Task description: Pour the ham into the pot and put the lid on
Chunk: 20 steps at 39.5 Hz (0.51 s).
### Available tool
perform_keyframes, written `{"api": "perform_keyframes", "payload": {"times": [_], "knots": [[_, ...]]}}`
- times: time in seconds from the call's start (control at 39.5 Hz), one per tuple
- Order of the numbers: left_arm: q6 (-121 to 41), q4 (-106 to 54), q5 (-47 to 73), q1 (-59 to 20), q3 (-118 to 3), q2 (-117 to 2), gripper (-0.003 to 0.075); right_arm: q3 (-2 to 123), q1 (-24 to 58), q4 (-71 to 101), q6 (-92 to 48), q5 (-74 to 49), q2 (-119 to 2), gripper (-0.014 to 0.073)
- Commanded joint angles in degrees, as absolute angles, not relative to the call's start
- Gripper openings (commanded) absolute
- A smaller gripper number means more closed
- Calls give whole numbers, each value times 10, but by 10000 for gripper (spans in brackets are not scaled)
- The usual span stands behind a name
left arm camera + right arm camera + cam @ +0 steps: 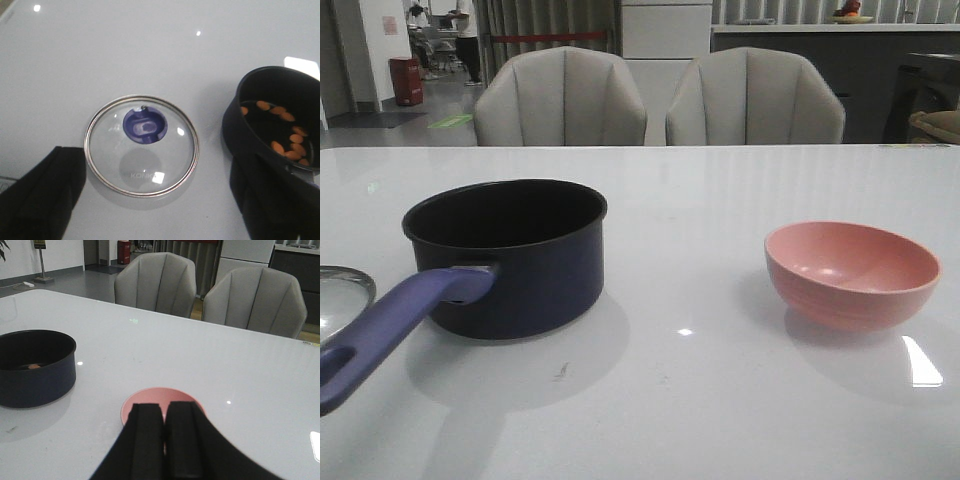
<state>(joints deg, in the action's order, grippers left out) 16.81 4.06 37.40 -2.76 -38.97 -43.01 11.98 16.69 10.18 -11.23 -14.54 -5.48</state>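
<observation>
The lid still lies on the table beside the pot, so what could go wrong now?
The lid lies flat with only its small blue knob to grip; the left fingers might slip off it. Carried over, it could bump the pot rim or the long handle, jolting the ham inside.

Both claws have matte black fingers point(150, 440), broad and smooth-surfaced.

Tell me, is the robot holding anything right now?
No. The left gripper hangs open above the lid, touching nothing; the right gripper is shut and empty.
</observation>
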Motion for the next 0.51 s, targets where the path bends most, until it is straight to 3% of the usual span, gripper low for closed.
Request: {"api": "perform_keyframes", "payload": {"times": [0.0,0.48], "knots": [[177,25,374,-10,-442,-495,625,135,168,101,-117,-101,-61,155],[157,7,500,-8,-643,-829,625,135,168,101,-117,-101,-61,155]]}}
